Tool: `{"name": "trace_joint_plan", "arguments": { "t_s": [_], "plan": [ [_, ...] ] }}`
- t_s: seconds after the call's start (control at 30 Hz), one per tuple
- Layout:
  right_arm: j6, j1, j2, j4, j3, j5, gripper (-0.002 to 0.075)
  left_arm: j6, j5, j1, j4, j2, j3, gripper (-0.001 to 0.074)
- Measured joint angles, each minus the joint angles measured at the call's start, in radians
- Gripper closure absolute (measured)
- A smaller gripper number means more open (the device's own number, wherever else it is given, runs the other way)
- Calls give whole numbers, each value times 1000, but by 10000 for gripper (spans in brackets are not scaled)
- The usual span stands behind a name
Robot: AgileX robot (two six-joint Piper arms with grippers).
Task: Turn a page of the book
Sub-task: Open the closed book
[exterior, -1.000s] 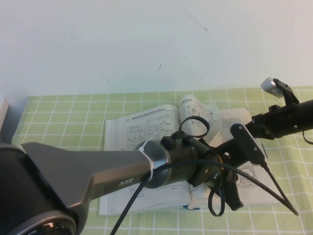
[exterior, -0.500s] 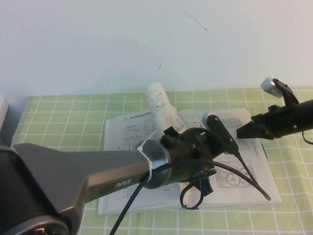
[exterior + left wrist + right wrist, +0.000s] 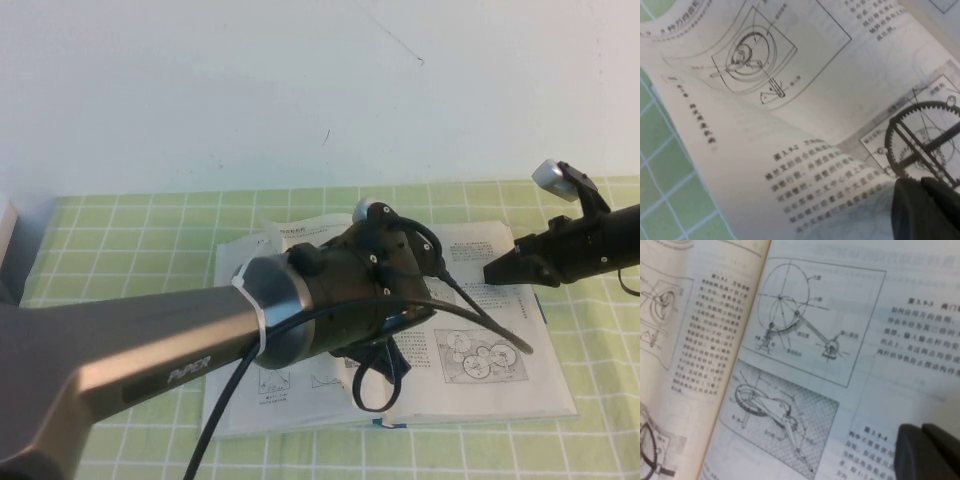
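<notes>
The book (image 3: 505, 375) lies open on the green checked cloth, its right page showing round gear figures. My left gripper (image 3: 926, 196) is over the book's left half, hidden under its own wrist in the high view. It is shut on the page (image 3: 790, 165), which bulges in a curve over the left side. The page's top edge shows in the high view (image 3: 295, 233). My right gripper (image 3: 497, 271) is shut and empty, its tip just above the upper part of the right page. It also shows in the right wrist view (image 3: 930, 447).
The green checked cloth (image 3: 120, 240) covers the table up to a white wall. A grey object (image 3: 8, 240) stands at the far left edge. A black cable loop (image 3: 372, 385) hangs from my left wrist over the book's front middle.
My left gripper has carried the page from the right side, up over the spine and across above the left side. The right arm has stayed where it was.
</notes>
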Motion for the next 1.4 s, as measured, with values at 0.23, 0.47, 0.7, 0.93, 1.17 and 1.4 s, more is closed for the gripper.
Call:
{"name": "trace_joint_plan", "arguments": {
  "t_s": [0.23, 0.47, 0.7, 0.93, 1.17, 1.4],
  "plan": [
    [0, 0, 3, -13, 0, 43, 728, 40, 45, 0, -120, -66, 5, 738],
    [-3, 0, -2, -21, 0, 61, 728, 28, 35, 22, -127, -93, 119, 738],
    [-20, 0, -106, -39, 0, 70, 728, -78, -194, 110, -119, -162, 325, 738],
    [-49, 0, -234, -48, 0, 80, 728, -152, -237, 133, -60, -310, 378, 738],
    [-117, 0, -433, 0, 67, 85, 728, -346, -265, 135, 184, -517, 393, 738],
    [-342, 0, -725, 165, 284, -45, 728, -515, -348, 135, 360, -744, 540, 738]
  ]
}}
